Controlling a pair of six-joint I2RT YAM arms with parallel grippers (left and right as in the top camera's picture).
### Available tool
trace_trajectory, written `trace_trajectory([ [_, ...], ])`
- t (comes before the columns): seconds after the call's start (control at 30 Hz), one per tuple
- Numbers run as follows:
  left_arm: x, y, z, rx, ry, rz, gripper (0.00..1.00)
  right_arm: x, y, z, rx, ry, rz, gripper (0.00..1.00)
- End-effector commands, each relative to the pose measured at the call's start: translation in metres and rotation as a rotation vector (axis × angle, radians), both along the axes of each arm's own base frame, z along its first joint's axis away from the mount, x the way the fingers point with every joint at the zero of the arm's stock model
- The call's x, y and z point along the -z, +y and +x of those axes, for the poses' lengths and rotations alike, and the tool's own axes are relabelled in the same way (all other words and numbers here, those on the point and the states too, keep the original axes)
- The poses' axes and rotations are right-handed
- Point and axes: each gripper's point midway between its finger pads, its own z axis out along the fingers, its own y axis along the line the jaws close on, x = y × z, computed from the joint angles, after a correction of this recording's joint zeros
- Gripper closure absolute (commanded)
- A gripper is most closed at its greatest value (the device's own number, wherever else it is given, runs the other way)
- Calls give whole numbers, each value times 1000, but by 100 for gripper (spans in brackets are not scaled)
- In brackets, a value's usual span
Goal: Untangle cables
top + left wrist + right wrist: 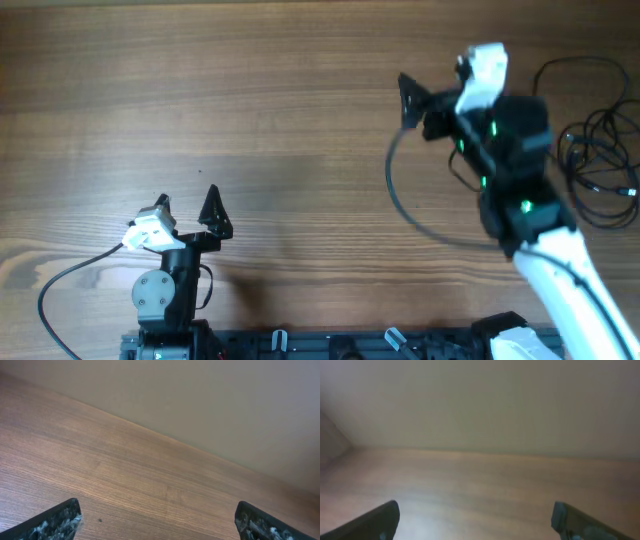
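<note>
Left of the cables (598, 160), right gripper (445, 85): hangs empty, jaws wide, moving high above the table; farther left, left gripper (188, 207): rests, jaws wide.

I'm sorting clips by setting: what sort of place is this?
Likely a robotics lab bench: a left arm and right arm mounted at a wooden table, a plain wall behind, and thin cables laid out as work material.

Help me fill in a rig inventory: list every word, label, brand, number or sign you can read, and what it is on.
None: no view shows readable text. The cables, the wooden table, the left gripper and the right gripper carry no visible label, brand or number. The green lights on the right arm are plain glows.
</note>
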Motion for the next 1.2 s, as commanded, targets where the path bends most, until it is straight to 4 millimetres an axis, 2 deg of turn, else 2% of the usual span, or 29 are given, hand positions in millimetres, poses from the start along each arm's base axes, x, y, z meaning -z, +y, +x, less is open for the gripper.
trace_trajectory([
  [0.0, 1, -2, 0, 15, -2, 18, 0, 23, -5, -30, -19, -94, 16, 0],
  [0.17, 1, -2, 0, 15, -2, 18, 0, 60, -29, -77, 46, -259, 52, 0],
  [0.27, 1, -2, 0, 15, -2, 18, 0, 78, -44, -96, 101, -282, 54, 0],
  [0.37, 1, -2, 0, 15, -2, 18, 0, 86, -56, -108, 136, -321, 65, 0],
  [0.63, 1, -2, 0, 15, -2, 18, 0, 122, -93, -124, 256, -184, 9, 0],
  [0.73, 1, -2, 0, 15, -2, 18, 0, 111, -105, -129, 285, -237, -13, 0],
  [0.87, 1, -2, 0, 15, -2, 18, 0, 112, -120, -129, 341, -233, -18, 0],
  [0.93, 1, -2, 0, 15, -2, 18, 0, 112, -115, -129, 307, -241, -46, 0],
  [1.03, 1, -2, 0, 15, -2, 18, 0, 109, -94, -131, 164, -296, -193, 0],
  [1.17, 1, -2, 0, 15, -2, 18, 0, 109, -96, -130, 179, -293, -196, 0],
])
